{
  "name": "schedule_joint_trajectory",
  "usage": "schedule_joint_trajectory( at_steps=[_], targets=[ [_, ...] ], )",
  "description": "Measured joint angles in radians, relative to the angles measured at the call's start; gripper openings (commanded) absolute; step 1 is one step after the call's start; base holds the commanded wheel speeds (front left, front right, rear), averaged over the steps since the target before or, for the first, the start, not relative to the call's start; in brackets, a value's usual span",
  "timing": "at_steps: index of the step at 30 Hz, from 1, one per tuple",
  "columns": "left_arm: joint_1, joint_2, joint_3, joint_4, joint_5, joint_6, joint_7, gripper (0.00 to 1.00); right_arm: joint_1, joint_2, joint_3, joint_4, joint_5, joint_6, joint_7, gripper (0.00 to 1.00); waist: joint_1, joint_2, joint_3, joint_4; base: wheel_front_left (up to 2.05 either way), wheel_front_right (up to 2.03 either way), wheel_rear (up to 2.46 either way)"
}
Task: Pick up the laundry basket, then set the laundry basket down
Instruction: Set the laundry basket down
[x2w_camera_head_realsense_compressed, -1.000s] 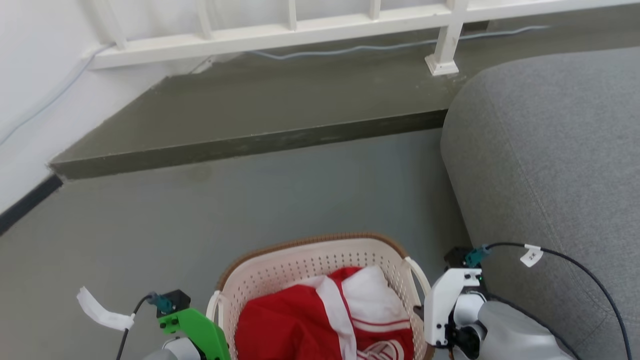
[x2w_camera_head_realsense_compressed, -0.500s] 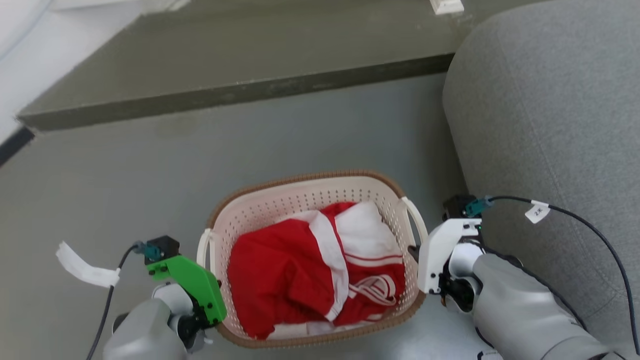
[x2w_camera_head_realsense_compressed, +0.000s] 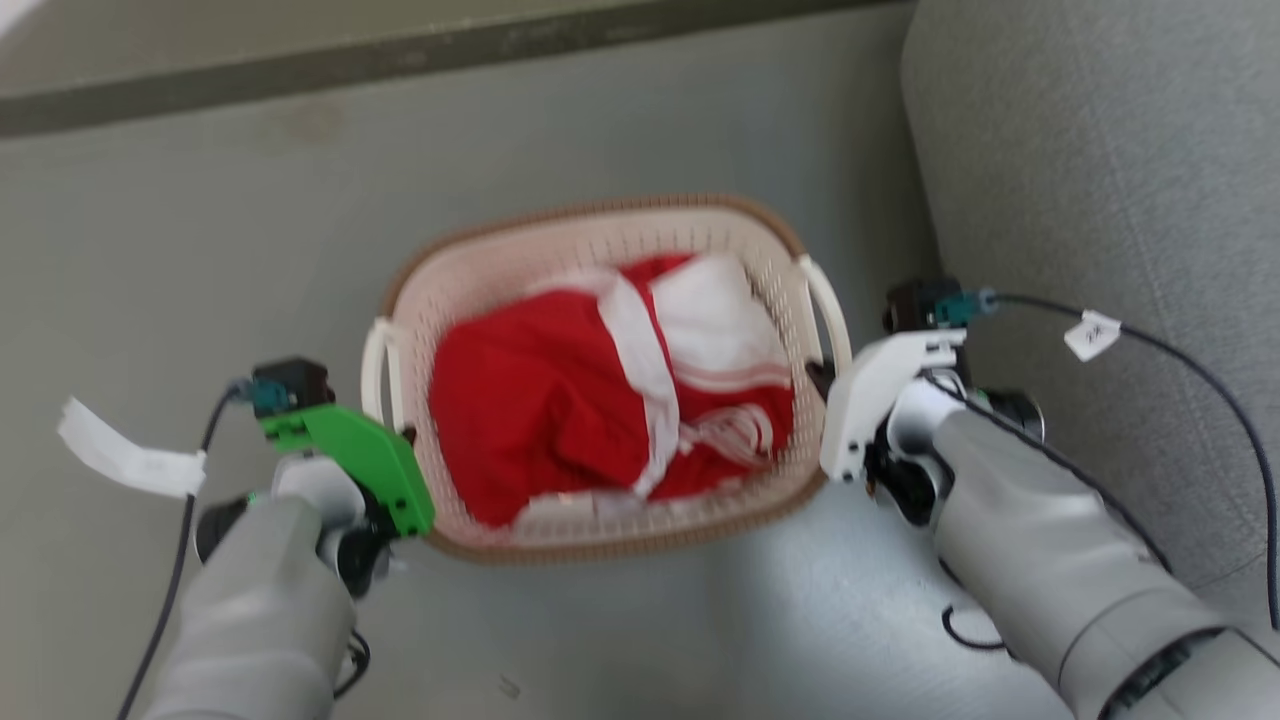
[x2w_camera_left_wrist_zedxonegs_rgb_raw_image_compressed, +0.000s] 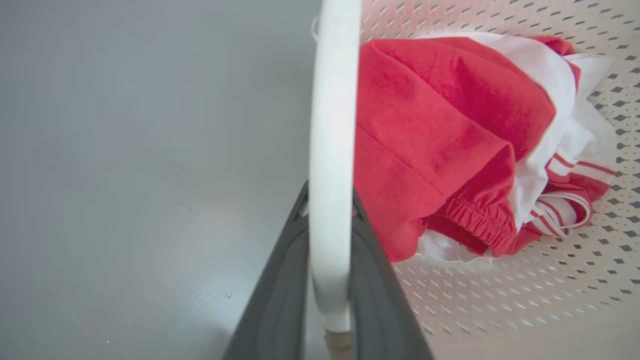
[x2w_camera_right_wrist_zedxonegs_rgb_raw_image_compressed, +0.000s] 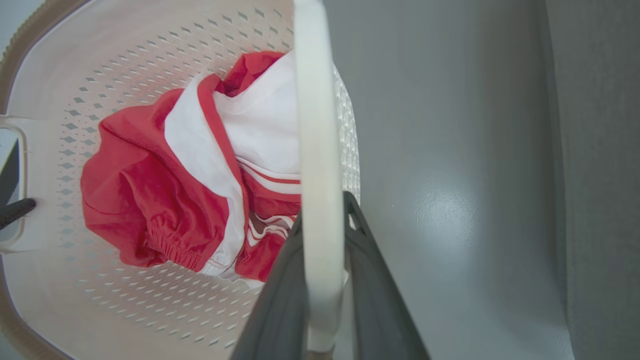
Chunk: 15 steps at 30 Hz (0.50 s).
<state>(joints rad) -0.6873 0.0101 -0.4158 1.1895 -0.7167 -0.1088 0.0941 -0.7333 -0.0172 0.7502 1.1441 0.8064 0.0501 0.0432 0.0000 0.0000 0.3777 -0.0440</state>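
Observation:
The laundry basket (x2w_camera_head_realsense_compressed: 600, 212), cream perforated plastic with a brown rim, sits in the middle of the head view between my two arms, with red and white clothes (x2w_camera_head_realsense_compressed: 600, 390) inside. My left gripper (x2w_camera_head_realsense_compressed: 400, 438) is shut on the basket's left white loop handle (x2w_camera_left_wrist_zedxonegs_rgb_raw_image_compressed: 332, 100); its dark fingers (x2w_camera_left_wrist_zedxonegs_rgb_raw_image_compressed: 280, 280) press on both sides of it. My right gripper (x2w_camera_head_realsense_compressed: 822, 378) is shut on the right loop handle (x2w_camera_right_wrist_zedxonegs_rgb_raw_image_compressed: 312, 100) in the same way. In the right wrist view a dark fingertip of the left gripper (x2w_camera_right_wrist_zedxonegs_rgb_raw_image_compressed: 12, 210) shows through the far handle.
A grey sofa (x2w_camera_head_realsense_compressed: 1100, 150) rises close beside the right arm and the basket's right side. A dark step edge (x2w_camera_head_realsense_compressed: 400, 60) crosses the top of the head view. Grey floor (x2w_camera_head_realsense_compressed: 200, 230) lies around the basket. Cables with white tags (x2w_camera_head_realsense_compressed: 120, 460) hang off both wrists.
The head camera has tilted down, so the whole picture slid upward and the railing and wall left the view. Both grippers stay on the basket's handles as before.

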Motion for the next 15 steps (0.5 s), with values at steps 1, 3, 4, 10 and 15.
schedule_joint_trajectory(
  at_steps=[1, 3, 4, 10, 15],
  targets=[
    [-0.011, 0.003, 0.000, -0.003, 0.002, 0.000, -0.008, 0.00, -0.011, 0.000, 0.000, -0.003, -0.003, -0.006, -0.012, 0.00, 0.0000, 0.0000, 0.013, -0.001, 0.00, 0.00, 0.00],
    [-0.034, 0.008, -0.002, -0.010, 0.010, 0.005, -0.028, 0.00, -0.037, 0.002, 0.000, -0.007, -0.012, -0.010, -0.035, 0.00, 0.0000, 0.0000, 0.039, -0.001, 0.00, 0.00, 0.00],
    [-0.045, 0.010, -0.003, -0.013, 0.010, 0.008, -0.034, 0.00, -0.049, 0.002, -0.001, -0.010, -0.016, -0.013, -0.046, 0.00, 0.0000, 0.0000, 0.052, -0.002, 0.00, 0.00, 0.00],
    [-0.105, 0.020, -0.009, -0.032, 0.032, 0.012, -0.070, 0.00, -0.109, 0.001, -0.003, -0.017, -0.023, -0.029, -0.089, 0.00, 0.0001, 0.0000, 0.143, -0.003, 0.00, 0.00, 0.00],
    [-0.146, 0.024, -0.011, -0.037, 0.043, 0.018, -0.094, 0.00, -0.148, 0.001, -0.003, -0.017, -0.026, -0.036, -0.108, 0.00, 0.0001, 0.0000, 0.208, 0.000, 0.00, 0.00, 0.00]
  ],
)
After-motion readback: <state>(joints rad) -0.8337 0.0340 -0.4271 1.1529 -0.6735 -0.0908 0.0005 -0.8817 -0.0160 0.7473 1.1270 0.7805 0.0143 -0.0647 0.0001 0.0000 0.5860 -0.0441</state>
